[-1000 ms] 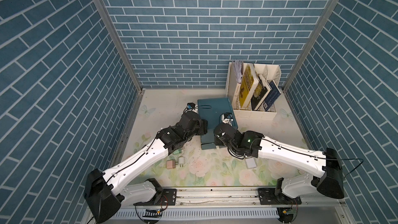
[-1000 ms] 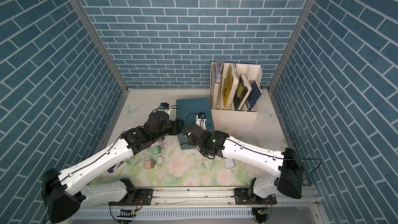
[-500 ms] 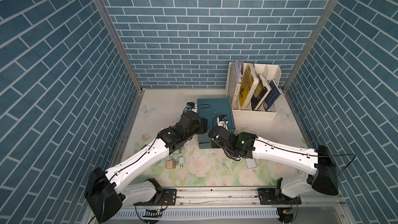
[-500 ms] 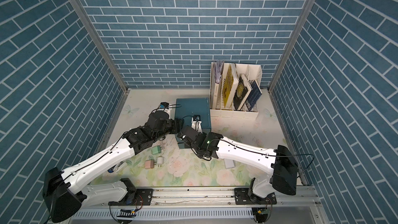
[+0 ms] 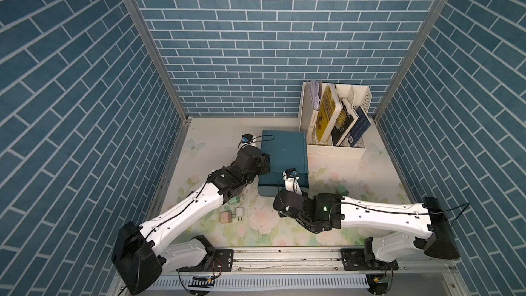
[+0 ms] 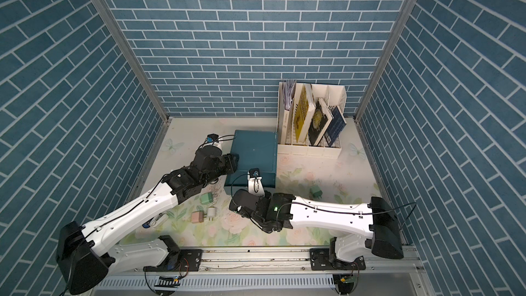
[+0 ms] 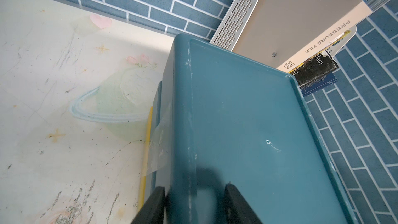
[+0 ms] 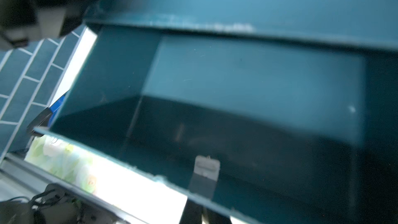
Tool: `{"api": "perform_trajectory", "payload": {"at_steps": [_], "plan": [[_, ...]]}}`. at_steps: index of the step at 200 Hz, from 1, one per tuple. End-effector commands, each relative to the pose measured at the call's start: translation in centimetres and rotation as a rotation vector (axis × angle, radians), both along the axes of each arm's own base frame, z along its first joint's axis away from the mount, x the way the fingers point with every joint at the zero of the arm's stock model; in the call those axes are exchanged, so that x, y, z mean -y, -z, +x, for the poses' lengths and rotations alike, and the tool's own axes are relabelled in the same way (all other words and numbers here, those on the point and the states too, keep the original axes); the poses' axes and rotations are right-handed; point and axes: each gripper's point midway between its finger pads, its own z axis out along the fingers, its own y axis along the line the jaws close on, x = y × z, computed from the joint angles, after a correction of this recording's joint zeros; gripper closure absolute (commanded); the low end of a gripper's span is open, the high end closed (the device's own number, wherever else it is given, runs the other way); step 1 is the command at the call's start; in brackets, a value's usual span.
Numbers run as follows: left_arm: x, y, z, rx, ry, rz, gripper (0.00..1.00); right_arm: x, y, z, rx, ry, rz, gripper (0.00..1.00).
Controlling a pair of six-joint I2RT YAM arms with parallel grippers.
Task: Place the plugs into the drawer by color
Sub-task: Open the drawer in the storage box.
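My two arms are white shells with black joints. The left arm (image 5: 182, 216) and the right arm (image 5: 381, 219) each carry a thin black cable (image 5: 355, 207) clipped along the top (small dark screws (image 5: 415, 217) dot the shells). A green light (image 5: 324, 209) glows at my right wrist. Big black joint housings (image 5: 439, 226) stand by a grey rail (image 5: 284, 257). My left gripper (image 7: 195, 186) has flat black fingers (image 7: 151, 207).

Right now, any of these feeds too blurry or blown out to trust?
Right wrist view: soft and smeared throughout, the open drawer dark inside, its white tab pull barely resolved, the table strip clipped to white. Left wrist view: sharp, with a soft shadow on the drawer's top near the left gripper. Both top views: crisp, evenly lit.
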Motion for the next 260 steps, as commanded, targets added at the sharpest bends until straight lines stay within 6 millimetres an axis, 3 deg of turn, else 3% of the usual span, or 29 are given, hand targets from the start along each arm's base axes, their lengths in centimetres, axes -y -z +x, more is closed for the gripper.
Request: {"api": "perform_trajectory", "payload": {"at_steps": [1, 28, 97, 169, 180, 188, 196, 212, 238, 260], "plan": [[-0.8, 3.0, -0.6, -0.079, -0.029, 0.038, 0.53, 2.1, 0.8, -0.7, -0.023, 0.053, -0.010, 1.00], [-0.9, 3.3, -0.8, -0.092, -0.051, 0.002, 0.55, 3.2, 1.2, -0.7, -0.022, 0.082, -0.008, 1.00], [-0.5, 3.2, -1.7, -0.106, -0.071, -0.061, 0.56, 4.0, 0.6, -0.5, -0.014, 0.091, -0.008, 1.00], [-0.9, 3.5, -1.2, -0.115, -0.113, -0.040, 0.57, 3.5, 1.4, -1.8, -0.035, 0.056, -0.026, 1.00], [-0.9, 3.3, -1.2, -0.111, -0.112, -0.044, 0.55, 3.2, 0.8, -2.2, -0.014, 0.032, -0.033, 0.77], [-0.8, 3.0, -1.2, -0.107, -0.108, -0.044, 0.53, 3.3, 0.0, -2.4, 0.010, 0.020, -0.050, 0.55], [-0.7, 2.3, -1.0, -0.098, -0.104, -0.046, 0.50, 3.8, -1.0, -2.5, 0.036, 0.026, -0.081, 0.43], [-0.5, 0.1, -0.7, -0.061, -0.092, -0.052, 0.43, 5.3, -3.4, -2.3, 0.079, 0.044, -0.132, 0.37], [-0.5, -4.4, -0.2, 0.023, -0.084, -0.060, 0.33, 9.5, -6.6, -1.1, 0.132, 0.135, -0.189, 0.30], [-0.7, -7.1, -0.3, 0.071, -0.067, -0.055, 0.30, 13.7, -7.1, 0.9, 0.127, 0.259, -0.217, 0.26]]}}
